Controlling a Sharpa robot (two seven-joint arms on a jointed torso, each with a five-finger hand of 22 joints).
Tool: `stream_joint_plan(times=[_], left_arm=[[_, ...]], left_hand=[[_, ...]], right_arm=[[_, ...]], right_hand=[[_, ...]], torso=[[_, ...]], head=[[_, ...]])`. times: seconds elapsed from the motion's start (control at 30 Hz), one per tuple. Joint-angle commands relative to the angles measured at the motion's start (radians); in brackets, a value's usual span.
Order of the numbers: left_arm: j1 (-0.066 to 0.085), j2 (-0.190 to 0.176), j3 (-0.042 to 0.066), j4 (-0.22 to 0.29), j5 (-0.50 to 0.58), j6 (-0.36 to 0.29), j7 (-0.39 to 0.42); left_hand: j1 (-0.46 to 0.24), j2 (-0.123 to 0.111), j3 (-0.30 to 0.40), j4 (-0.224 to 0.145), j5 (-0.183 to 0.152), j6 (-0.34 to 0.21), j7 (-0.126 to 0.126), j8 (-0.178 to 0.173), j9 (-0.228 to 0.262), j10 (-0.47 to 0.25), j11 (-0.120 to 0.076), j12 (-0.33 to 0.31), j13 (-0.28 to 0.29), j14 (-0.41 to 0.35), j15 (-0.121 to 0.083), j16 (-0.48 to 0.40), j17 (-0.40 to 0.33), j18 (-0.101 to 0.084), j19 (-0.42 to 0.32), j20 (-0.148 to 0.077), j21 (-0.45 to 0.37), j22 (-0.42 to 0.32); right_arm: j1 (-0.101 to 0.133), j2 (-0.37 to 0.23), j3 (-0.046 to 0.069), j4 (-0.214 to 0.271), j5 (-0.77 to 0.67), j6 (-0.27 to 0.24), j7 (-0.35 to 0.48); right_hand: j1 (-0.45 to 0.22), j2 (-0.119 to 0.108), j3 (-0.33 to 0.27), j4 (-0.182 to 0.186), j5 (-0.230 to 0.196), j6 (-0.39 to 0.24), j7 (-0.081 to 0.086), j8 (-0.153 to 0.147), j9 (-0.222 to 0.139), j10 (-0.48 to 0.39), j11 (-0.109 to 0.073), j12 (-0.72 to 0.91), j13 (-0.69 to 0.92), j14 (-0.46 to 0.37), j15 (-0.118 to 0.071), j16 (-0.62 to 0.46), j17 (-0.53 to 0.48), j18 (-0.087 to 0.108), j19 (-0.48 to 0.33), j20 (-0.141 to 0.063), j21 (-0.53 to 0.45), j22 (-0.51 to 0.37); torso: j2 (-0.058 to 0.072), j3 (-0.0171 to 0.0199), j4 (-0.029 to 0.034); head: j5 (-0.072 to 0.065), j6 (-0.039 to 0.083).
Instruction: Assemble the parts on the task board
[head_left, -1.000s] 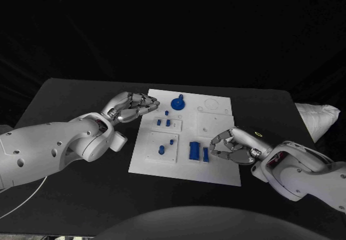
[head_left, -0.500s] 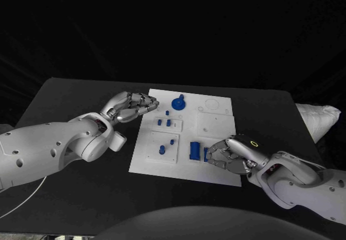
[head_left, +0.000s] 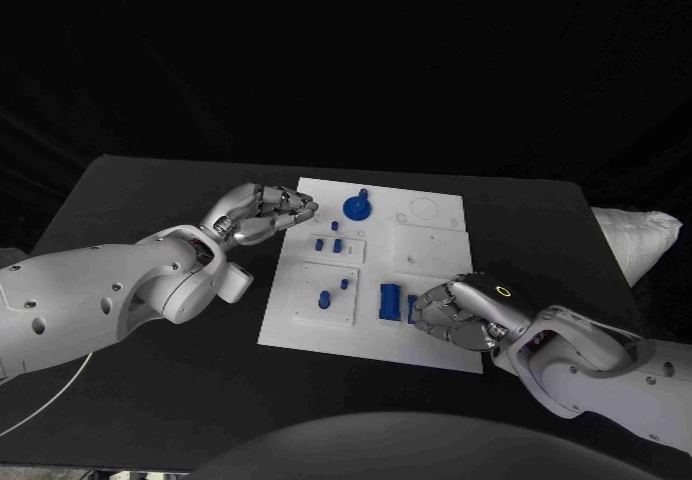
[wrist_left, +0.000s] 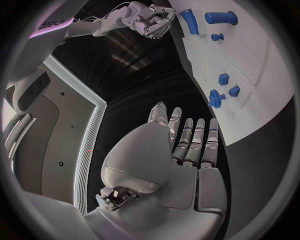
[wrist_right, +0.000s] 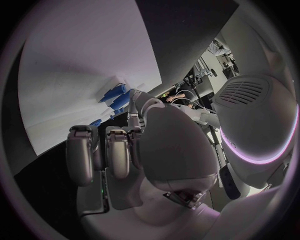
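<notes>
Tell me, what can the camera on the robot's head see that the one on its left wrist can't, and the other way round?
The head view alone takes in the whole task board on the black table, with the blue parts spread over it. The left wrist view alone shows the left hand from behind, its fingers extended beside the board's edge. Both show the board, the blue round part, the long blue block and the right hand close by that block.

The white task board (head_left: 433, 240) lies flat in the middle of the table, and it carries small blue parts: a round disc with a knob (head_left: 356, 207) near its far edge, two short pegs (head_left: 327, 243) below it, and two long upright blocks (head_left: 389, 301) near its front edge.
</notes>
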Motion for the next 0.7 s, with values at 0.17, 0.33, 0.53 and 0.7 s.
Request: stream_joint_plan(times=[0.17, 0.33, 0.53, 0.7], left_arm=[[0.000, 0.004, 0.001, 0.001, -0.006, 0.014, 0.004], [-0.001, 0.004, 0.001, 0.001, -0.007, 0.014, 0.003], [-0.001, 0.002, 0.001, 0.003, -0.007, 0.014, 0.001], [-0.001, 0.002, 0.001, 0.003, -0.007, 0.015, -0.002]], left_hand=[[0.011, 0.000, -0.002, 0.000, 0.007, 0.007, -0.001, 0.004, 0.001, 0.008, -0.001, 0.005, 0.001, 0.009, 0.000, 0.007, 0.001, 0.013, 0.006, 0.000, 0.007, 0.001], [0.011, 0.000, -0.002, 0.000, 0.007, 0.007, -0.001, 0.004, 0.001, 0.008, -0.001, 0.005, 0.001, 0.009, 0.000, 0.007, 0.001, 0.013, 0.006, 0.000, 0.007, 0.001], [0.011, 0.000, -0.002, 0.000, 0.007, 0.007, -0.001, 0.004, 0.001, 0.008, -0.001, 0.005, 0.001, 0.009, 0.000, 0.007, 0.001, 0.013, 0.006, 0.000, 0.007, 0.001], [0.011, 0.000, -0.002, 0.000, 0.007, 0.007, -0.001, 0.004, 0.001, 0.008, -0.001, 0.005, 0.001, 0.009, 0.000, 0.007, 0.001, 0.013, 0.006, 0.000, 0.007, 0.001]], right_arm=[[-0.002, 0.015, 0.000, -0.012, -0.020, -0.001, -0.027], [-0.002, 0.024, 0.000, -0.021, -0.014, -0.008, -0.033], [-0.002, 0.032, 0.000, -0.032, -0.004, -0.009, -0.041], [-0.002, 0.035, 0.000, -0.037, 0.002, -0.004, -0.052]], right_hand=[[0.009, 0.000, 0.005, 0.003, 0.010, -0.009, 0.002, 0.010, 0.001, 0.104, 0.003, 0.004, 0.263, 0.102, -0.001, 0.003, 0.263, -0.001, 0.060, -0.004, -0.006, 0.236], [0.007, 0.004, 0.013, 0.008, 0.032, -0.019, 0.003, 0.020, 0.008, 0.104, 0.004, 0.004, 0.263, 0.102, 0.001, 0.003, 0.263, 0.000, 0.059, -0.002, -0.007, 0.235], [0.007, 0.007, 0.018, 0.008, 0.041, -0.026, 0.005, 0.025, 0.012, 0.104, 0.005, 0.004, 0.263, 0.102, 0.002, 0.003, 0.263, 0.000, 0.057, -0.001, -0.010, 0.234], [0.008, 0.012, 0.023, 0.008, 0.026, -0.034, 0.007, 0.029, 0.015, 0.104, 0.007, 0.004, 0.263, 0.102, 0.004, 0.003, 0.263, 0.001, 0.056, 0.000, -0.013, 0.233]], torso=[[0.000, -0.0002, 0.0001], [0.000, -0.0001, 0.0009], [0.000, -0.0001, -0.0001], [0.000, 0.0000, 0.0005]], head=[[0.000, 0.000], [0.001, 0.000], [0.004, 0.000], [0.002, 0.000]])
